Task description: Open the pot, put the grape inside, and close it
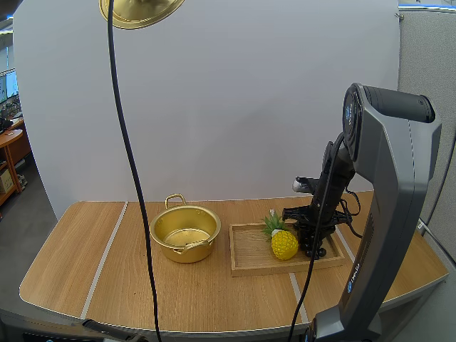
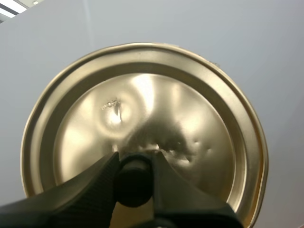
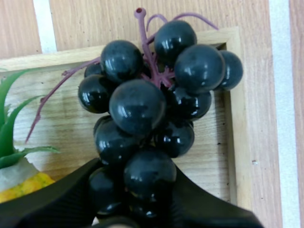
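The gold pot (image 1: pixel 179 252) stands open on the table, left of the wooden tray (image 1: pixel 246 265). Its gold lid (image 1: pixel 139 11) hangs high above the table. In the left wrist view my left gripper (image 2: pixel 134 183) is shut on the lid's black knob (image 2: pixel 133 186), with the lid (image 2: pixel 142 109) seen from its top side. My right gripper (image 3: pixel 135 197) is down at the tray's right part (image 1: pixel 314 244) and pinches the lower berries of the dark bunch of grapes (image 3: pixel 152 104). The bunch is over the tray's corner (image 3: pixel 232 118).
A yellow toy pineapple (image 1: pixel 283 242) with green leaves lies in the tray just left of the grapes, close to my right gripper (image 3: pixel 21 183). My right arm's grey body (image 1: pixel 388 214) rises at the table's right side. Bare wooden table (image 1: pixel 78 249) lies left of the pot.
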### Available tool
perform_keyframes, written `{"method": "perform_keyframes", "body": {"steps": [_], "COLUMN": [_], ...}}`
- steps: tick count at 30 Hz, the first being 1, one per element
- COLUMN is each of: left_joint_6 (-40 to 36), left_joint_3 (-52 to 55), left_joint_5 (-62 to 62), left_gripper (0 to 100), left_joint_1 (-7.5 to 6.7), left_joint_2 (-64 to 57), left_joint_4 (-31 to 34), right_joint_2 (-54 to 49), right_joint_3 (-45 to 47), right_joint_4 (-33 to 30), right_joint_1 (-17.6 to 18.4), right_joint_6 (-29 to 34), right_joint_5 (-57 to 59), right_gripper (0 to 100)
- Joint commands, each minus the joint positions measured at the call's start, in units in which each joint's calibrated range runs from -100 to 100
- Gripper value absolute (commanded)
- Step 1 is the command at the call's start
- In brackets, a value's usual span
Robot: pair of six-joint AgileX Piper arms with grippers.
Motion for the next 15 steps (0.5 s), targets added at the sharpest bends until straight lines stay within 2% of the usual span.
{"method": "perform_keyframes", "body": {"steps": [1,7,15], "left_joint_6": [-0.1,-0.1,-0.1], "left_joint_3": [-0.4,-0.4,-0.4], "left_joint_5": [-2.0,-2.0,-2.0], "left_gripper": [0,0,0], "left_joint_1": [-0.05,-0.05,-0.05], "left_joint_2": [-0.2,-0.2,-0.2], "left_joint_4": [0.4,0.4,0.4], "right_joint_2": [0.1,-1.6,-12.5], "right_joint_3": [0.2,-0.8,-1.0], "right_joint_4": [-2.3,-2.3,-2.3], "right_joint_1": [-0.2,-0.2,-0.2], "right_joint_6": [-0.2,-0.2,-0.2], "right_joint_5": [-1.1,0.2,0.9], "right_gripper": [0,0,0]}}
